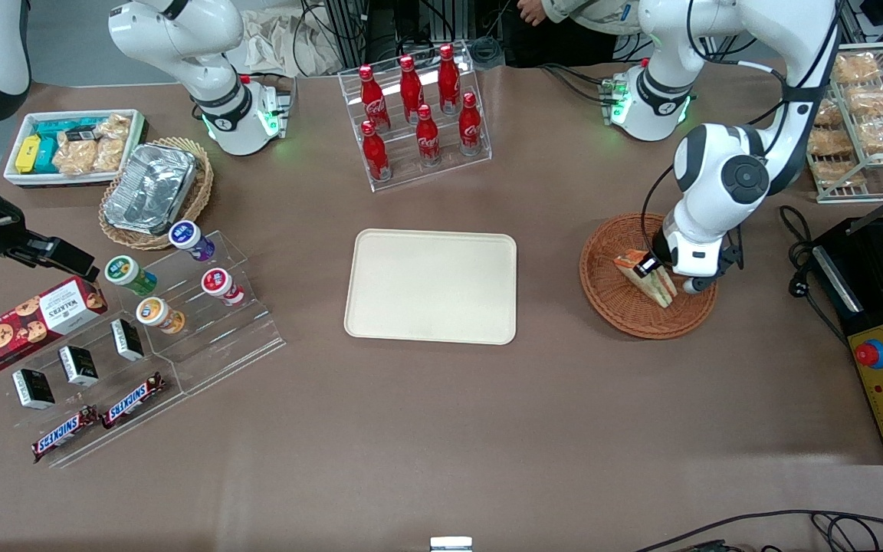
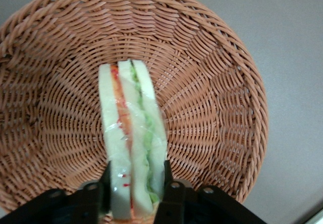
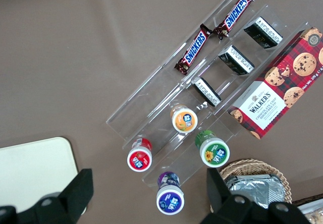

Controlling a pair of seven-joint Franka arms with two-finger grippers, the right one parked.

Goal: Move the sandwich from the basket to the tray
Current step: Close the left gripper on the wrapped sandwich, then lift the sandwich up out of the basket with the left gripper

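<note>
My left gripper (image 2: 136, 193) was over the round reddish-brown wicker basket (image 1: 616, 300), black fingers (image 2: 170, 196) clamped on both bread faces of the small triangular sandwich wedge (image 2: 132, 148). I saw the flat cream rectangular tray (image 1: 431, 285) well apart, toward the parked arm.

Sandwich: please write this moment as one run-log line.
gripper: jaws shut on sandwich | sandwich: in basket | tray: bare

claw (image 2: 136, 193): fingertips on either side of sandwich | sandwich (image 2: 132, 143): lower end hidden, apparently between fingers | basket (image 1: 625, 307): partly behind arm
</note>
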